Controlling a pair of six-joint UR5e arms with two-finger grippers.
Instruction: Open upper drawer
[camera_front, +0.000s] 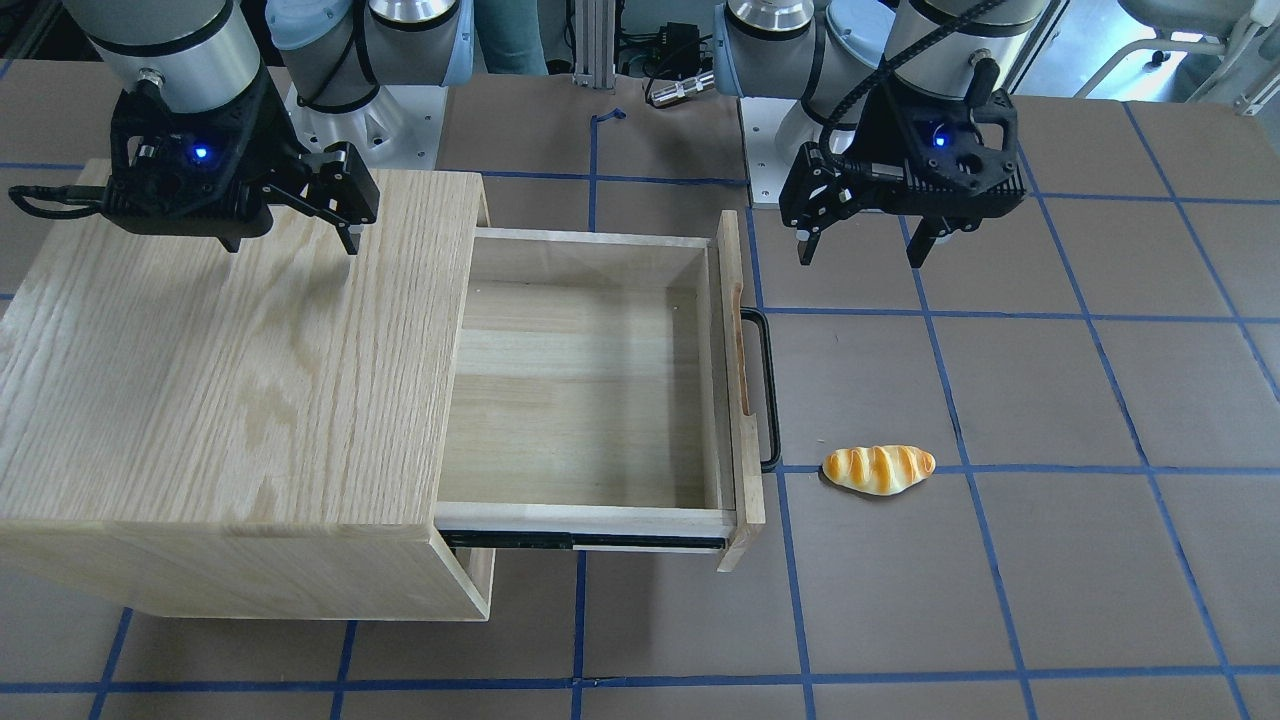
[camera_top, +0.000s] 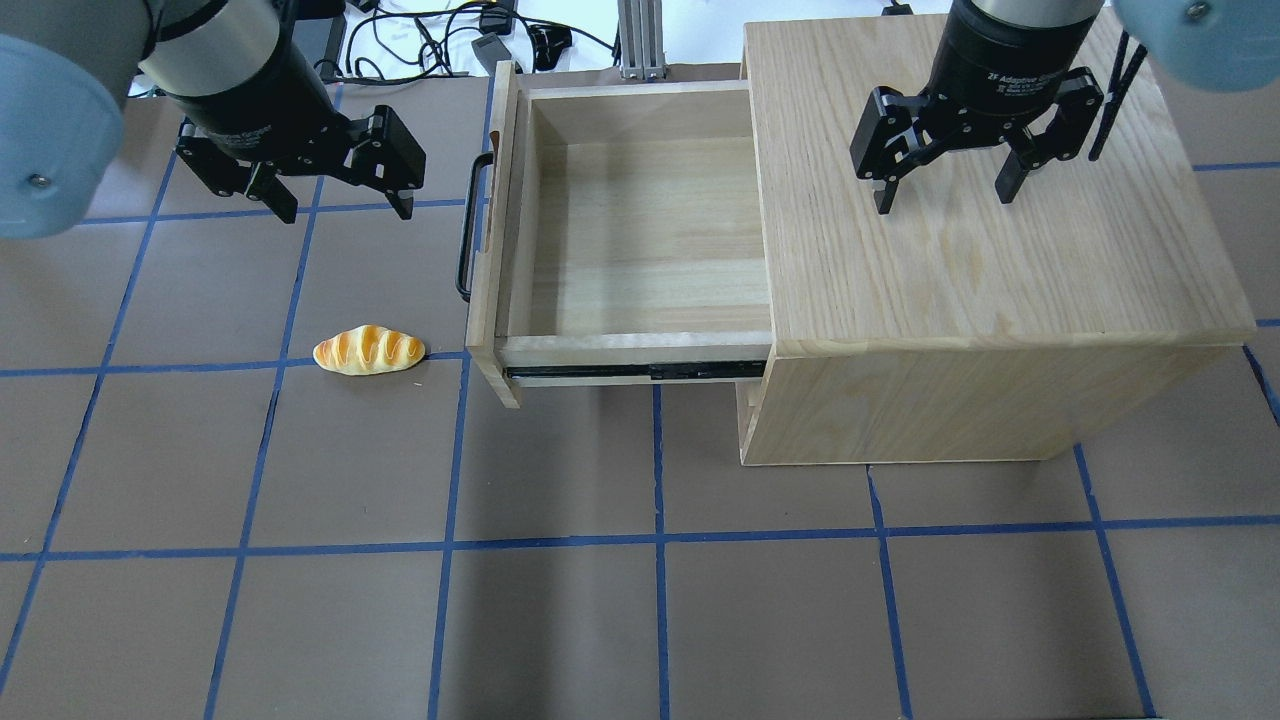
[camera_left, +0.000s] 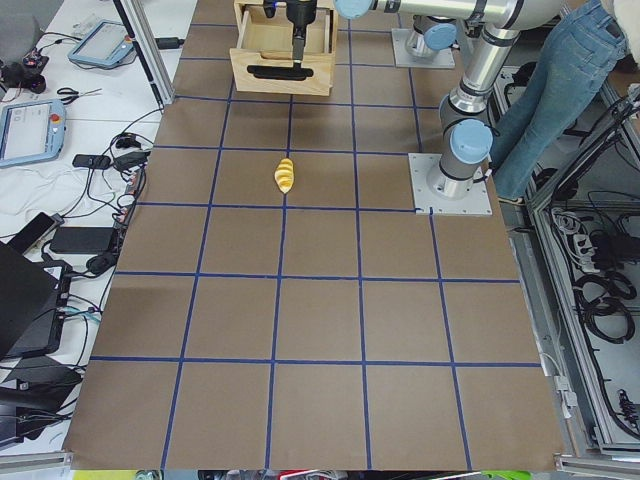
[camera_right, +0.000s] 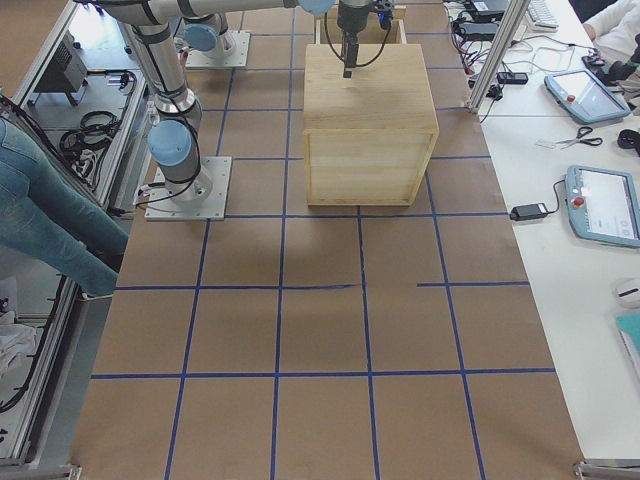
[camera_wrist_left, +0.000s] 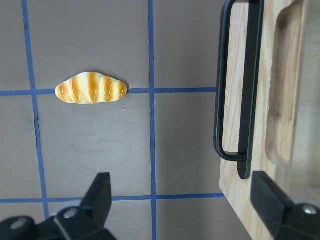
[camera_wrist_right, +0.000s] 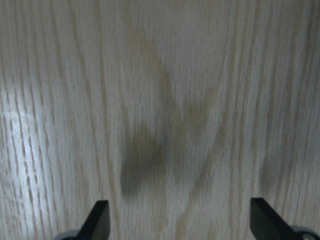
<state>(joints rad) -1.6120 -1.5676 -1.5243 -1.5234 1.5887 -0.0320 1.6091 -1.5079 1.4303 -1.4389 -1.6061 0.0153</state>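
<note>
Sitting open, upper drawer, L fingers apart, prob off handle

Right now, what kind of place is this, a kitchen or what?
Probably a robot lab, not a kitchen: robot arms bolted to a table gridded with blue tape, control tablets beside it, and one lone cabinet.

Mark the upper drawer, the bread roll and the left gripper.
upper drawer (camera_top: 640, 240): overhead view, bare inner floor.
bread roll (camera_top: 369, 350): overhead view, middle of its striped top.
left gripper (camera_top: 348, 212): overhead view, midway between its open jaws.
</note>
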